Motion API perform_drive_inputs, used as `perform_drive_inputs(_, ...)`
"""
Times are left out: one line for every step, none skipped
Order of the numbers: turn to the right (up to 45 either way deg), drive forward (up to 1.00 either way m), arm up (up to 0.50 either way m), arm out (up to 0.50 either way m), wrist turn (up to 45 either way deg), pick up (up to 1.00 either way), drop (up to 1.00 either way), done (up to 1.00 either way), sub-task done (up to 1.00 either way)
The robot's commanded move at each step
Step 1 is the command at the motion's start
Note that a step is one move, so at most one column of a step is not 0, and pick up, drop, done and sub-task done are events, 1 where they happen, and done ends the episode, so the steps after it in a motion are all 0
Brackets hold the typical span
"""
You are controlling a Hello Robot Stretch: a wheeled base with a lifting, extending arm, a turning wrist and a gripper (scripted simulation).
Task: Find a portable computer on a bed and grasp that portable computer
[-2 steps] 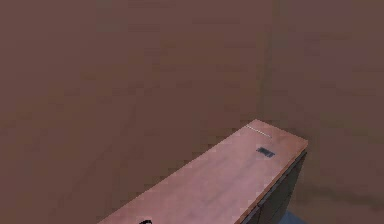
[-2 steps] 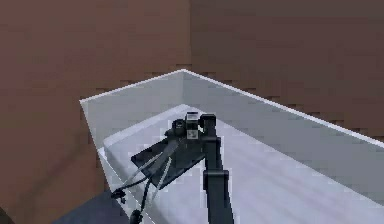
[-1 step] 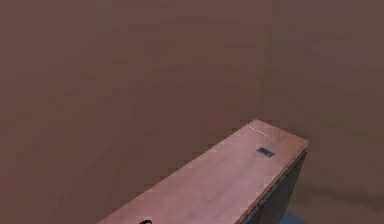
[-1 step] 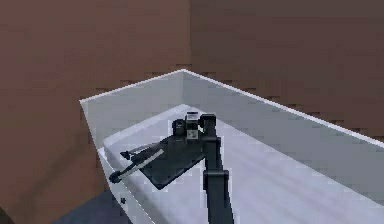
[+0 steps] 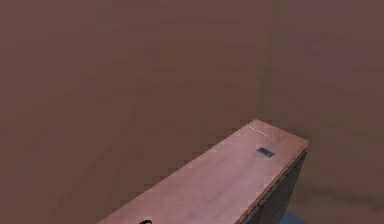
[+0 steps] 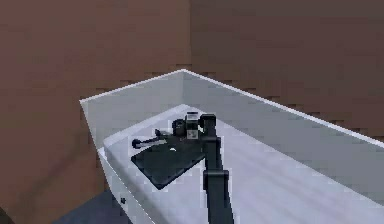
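Observation:
A flat dark slab, the portable computer (image 6: 168, 162), lies on the pale mattress of a bed (image 6: 270, 165) with a white frame, near the bed's left end in the arm side view. My arm (image 6: 214, 185) rises from the bottom edge and reaches over the mattress. Its two white marker squares (image 6: 198, 124) stand just beyond the computer's far edge. My gripper (image 6: 148, 141) points left from them, at the computer's far left corner. I cannot tell whether it holds anything or touches the computer.
The bed's white headboard (image 6: 135, 100) and side board (image 6: 300, 120) stand against brown walls (image 6: 60, 60). In the forward view a long brown wooden top (image 5: 225, 180) with a small dark mark (image 5: 264, 152) runs from the bottom edge toward the right, before a brown wall (image 5: 120, 90).

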Motion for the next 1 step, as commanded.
perform_drive_inputs(0.0, 0.00, 0.00, 0.00, 3.0, 0.00, 0.00, 0.00, 0.00)
